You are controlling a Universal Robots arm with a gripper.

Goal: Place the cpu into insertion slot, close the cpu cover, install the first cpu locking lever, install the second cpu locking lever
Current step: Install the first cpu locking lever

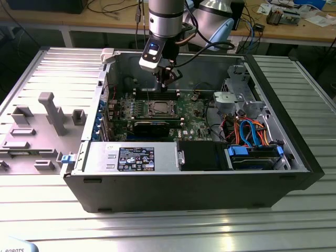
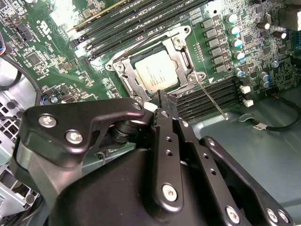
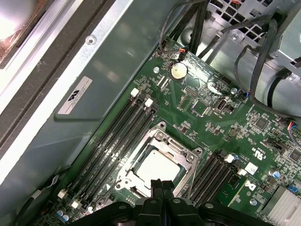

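The cpu (image 2: 157, 73) lies flat in the insertion slot (image 2: 123, 80) on the green board, its silvery top showing through the cut-out of the cpu cover (image 2: 181, 54), which lies down over it. A thin metal locking lever (image 2: 214, 101) sticks out from the socket's corner, raised off the board. My gripper (image 2: 165, 98) hovers just above the socket's edge, fingers pressed together and holding nothing. In the first wrist view the gripper (image 3: 162, 182) overlaps the near edge of the cpu (image 3: 157, 167). In the exterior view the gripper (image 1: 165, 81) hangs over the socket (image 1: 160, 108).
Black memory slots (image 3: 113, 141) flank the socket on both sides. A long black card (image 1: 152, 126) lies in front of the socket, then the power supply (image 1: 131, 157). Drive bays with orange and blue cables (image 1: 252, 134) fill the exterior view's right. The case walls (image 1: 110, 68) surround everything.
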